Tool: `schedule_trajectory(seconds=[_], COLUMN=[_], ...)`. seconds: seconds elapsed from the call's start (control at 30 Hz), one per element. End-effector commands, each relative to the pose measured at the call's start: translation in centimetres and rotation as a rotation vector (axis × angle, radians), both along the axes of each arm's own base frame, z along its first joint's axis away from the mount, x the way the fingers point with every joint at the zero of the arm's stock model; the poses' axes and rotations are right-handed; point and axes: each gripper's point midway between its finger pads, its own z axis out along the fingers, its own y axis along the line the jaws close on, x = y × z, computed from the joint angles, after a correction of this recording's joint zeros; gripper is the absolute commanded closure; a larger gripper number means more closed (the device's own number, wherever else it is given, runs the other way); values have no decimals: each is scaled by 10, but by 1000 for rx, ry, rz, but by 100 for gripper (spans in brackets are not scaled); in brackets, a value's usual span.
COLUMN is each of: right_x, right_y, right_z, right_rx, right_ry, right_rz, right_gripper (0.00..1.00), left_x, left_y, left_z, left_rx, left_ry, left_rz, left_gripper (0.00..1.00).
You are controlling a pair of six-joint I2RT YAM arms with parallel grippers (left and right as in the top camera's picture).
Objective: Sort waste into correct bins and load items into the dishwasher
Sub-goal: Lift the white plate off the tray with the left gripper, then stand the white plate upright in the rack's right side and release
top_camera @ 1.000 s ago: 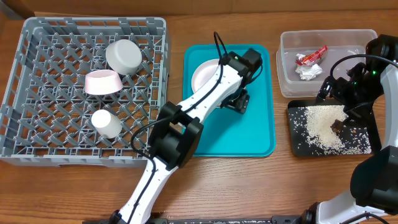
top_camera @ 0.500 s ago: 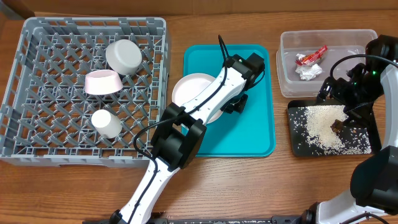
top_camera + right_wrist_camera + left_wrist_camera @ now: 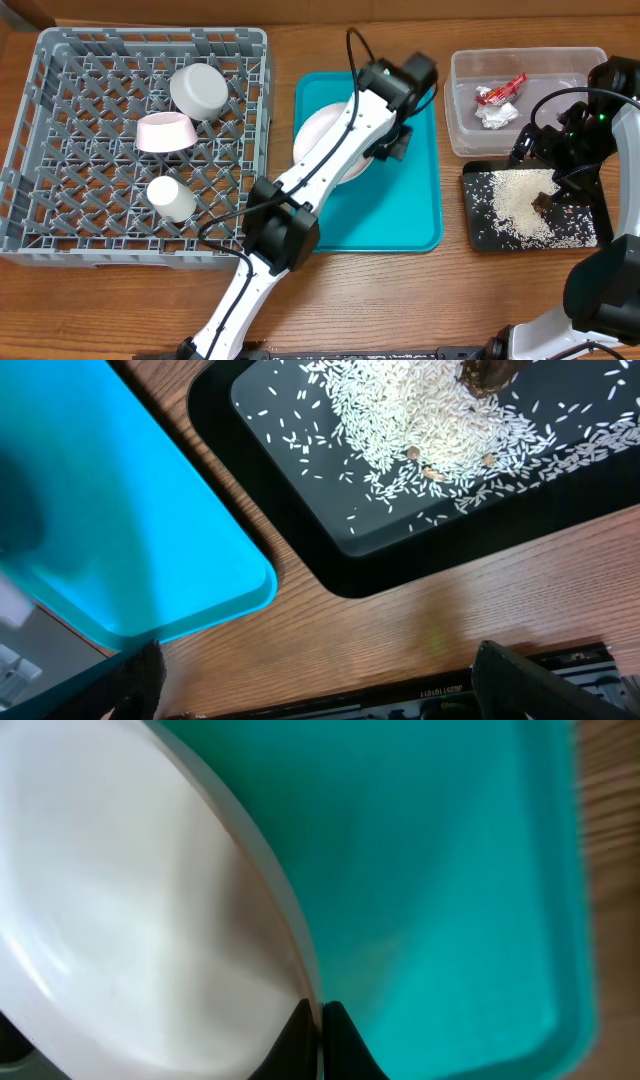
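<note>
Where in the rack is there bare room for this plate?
The rack is bare across its left half, between its left wall and the pink bowl and cup. Centre-right is crowded with those two and the grey bowl.

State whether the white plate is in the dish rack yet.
Out: the plate sits over the teal tray, rim pinched by the shut left gripper.
</note>
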Motion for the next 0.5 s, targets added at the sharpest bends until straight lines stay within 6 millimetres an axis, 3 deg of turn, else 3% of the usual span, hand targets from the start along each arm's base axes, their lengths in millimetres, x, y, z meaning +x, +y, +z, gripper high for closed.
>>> schedule_trajectory(seconds=[0.0, 0.27, 0.37, 0.47], right_x=[1, 1, 1, 1], right_y=[-4, -4, -4, -4], right_z=[12, 12, 12, 12], right_rx=[-24, -24, -24, -24], right_ry=[-45, -45, -45, -45], right_rz=[-10, -10, -10, -10], right_gripper=[0, 0, 0, 0], left_x=[5, 3, 5, 9], left_y=[-2, 38, 64, 93], left_z=[85, 181, 201, 207], left_rx=[-187, -477, -556, -598], left_ry=[-113, -154, -145, -118], left_rz=[11, 11, 36, 76], left_gripper=[96, 96, 96, 96])
